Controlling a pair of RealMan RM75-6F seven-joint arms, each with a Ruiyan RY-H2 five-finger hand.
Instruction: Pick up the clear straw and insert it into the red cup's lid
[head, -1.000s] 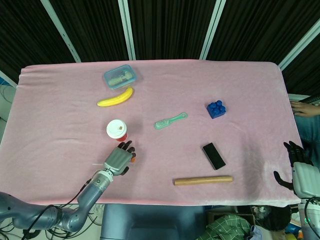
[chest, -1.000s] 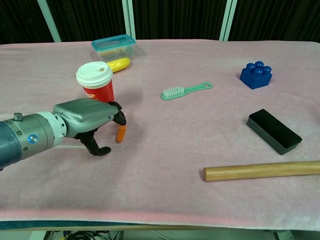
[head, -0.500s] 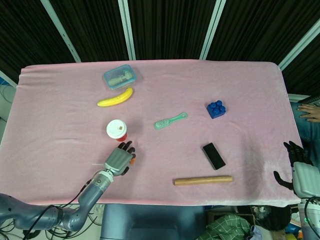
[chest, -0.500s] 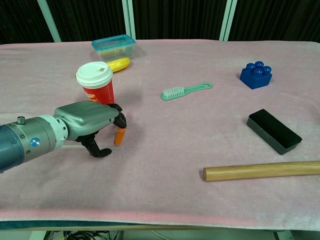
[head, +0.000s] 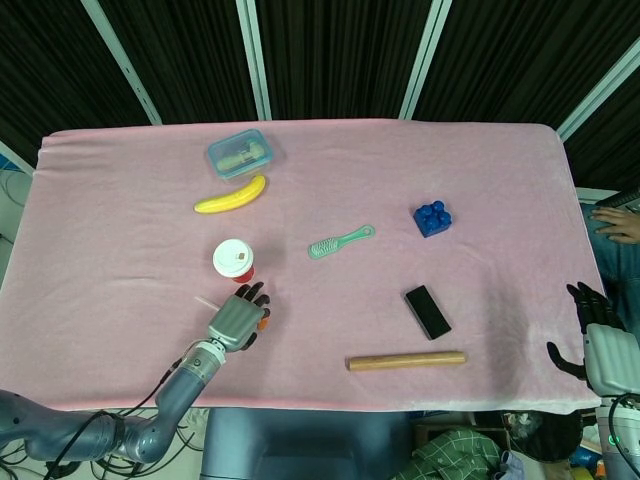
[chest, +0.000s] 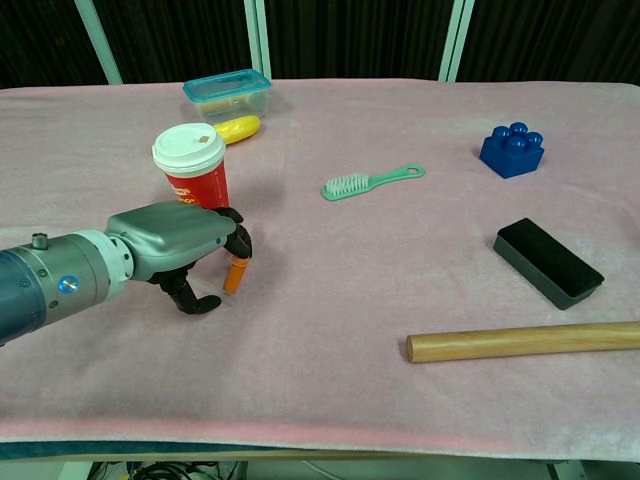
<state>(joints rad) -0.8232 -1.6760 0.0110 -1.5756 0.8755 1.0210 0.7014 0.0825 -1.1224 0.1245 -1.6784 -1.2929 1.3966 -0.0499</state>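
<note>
The red cup (head: 233, 260) with its white lid (chest: 188, 145) stands upright left of the table's middle. Just in front of it my left hand (head: 236, 320) hovers low over the cloth, fingers curled. It pinches the clear straw (head: 206, 301), whose thin body slants out to the hand's left in the head view. The straw's orange end (chest: 232, 276) shows between the thumb and fingers in the chest view. The hand (chest: 180, 245) sits close beside the cup without touching it. My right hand (head: 603, 345) hangs off the table's right front corner, fingers apart, holding nothing.
A banana (head: 231, 195) and a lidded plastic box (head: 240, 153) lie behind the cup. A green brush (head: 340, 242) lies mid-table, a blue brick (head: 433, 218) and a black box (head: 428, 312) to the right, and a wooden rod (head: 406, 360) near the front edge.
The straw has tipped slightly, its clear body still out to the hand's left. The left hand's fingers have closed tighter around its orange end. The right hand is unmoved.
</note>
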